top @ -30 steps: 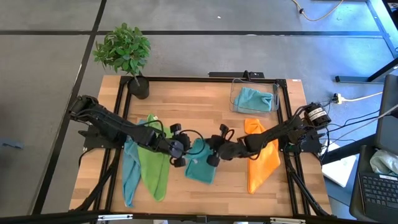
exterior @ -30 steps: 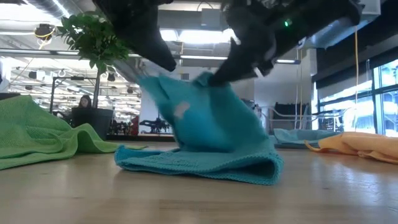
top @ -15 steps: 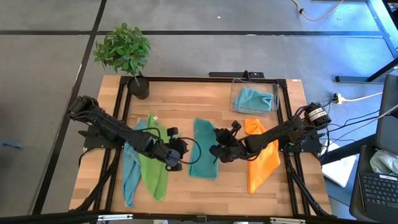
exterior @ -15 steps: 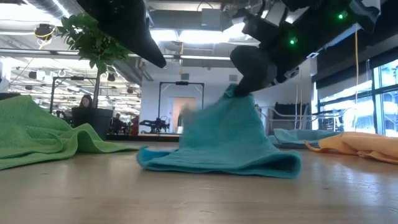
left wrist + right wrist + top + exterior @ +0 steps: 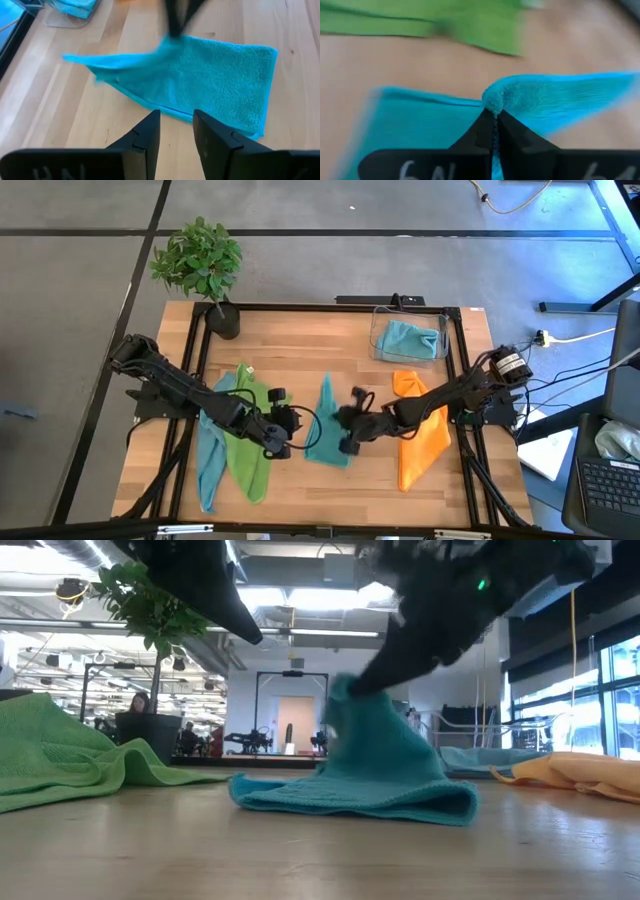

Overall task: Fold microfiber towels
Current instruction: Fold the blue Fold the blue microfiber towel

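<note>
Teal towel [image 5: 325,425] at table centre, narrower than a moment ago — right gripper [image 5: 347,442], jaws clamped on pinched edge, drags it over itself. Left gripper [image 5: 280,448] is still, jaws part-open and empty, off to the left. Fold underway, not flat yet.

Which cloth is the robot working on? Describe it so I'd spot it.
On the wooden table, look midway between the two arms. The teal towel lies there, pinched up by the right gripper; its neighbours, the lime green towel and orange towel, lie untouched.
</note>
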`<action>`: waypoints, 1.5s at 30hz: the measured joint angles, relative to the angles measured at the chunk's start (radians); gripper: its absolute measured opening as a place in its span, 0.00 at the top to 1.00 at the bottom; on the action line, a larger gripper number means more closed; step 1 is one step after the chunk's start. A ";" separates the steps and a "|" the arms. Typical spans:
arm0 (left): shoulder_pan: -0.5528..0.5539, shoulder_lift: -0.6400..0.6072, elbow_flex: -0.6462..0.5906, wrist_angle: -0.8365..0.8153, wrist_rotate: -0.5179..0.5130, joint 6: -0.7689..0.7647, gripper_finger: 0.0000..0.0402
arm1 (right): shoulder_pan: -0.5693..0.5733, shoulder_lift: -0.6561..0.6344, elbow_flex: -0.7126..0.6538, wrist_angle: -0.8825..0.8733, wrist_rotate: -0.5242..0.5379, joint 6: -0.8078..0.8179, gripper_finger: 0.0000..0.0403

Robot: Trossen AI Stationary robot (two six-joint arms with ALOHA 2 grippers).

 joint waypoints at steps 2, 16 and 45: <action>0.000 0.000 0.000 0.000 0.000 -0.008 0.73 | 0.013 0.000 0.000 0.047 -0.128 -0.060 0.96; -0.010 0.000 0.000 0.001 0.001 -0.027 0.73 | 0.119 0.000 -0.031 0.042 -0.317 -0.027 0.96; -0.010 0.001 0.000 0.007 0.001 -0.027 0.73 | 0.159 0.001 -0.049 -0.128 -0.501 0.063 0.47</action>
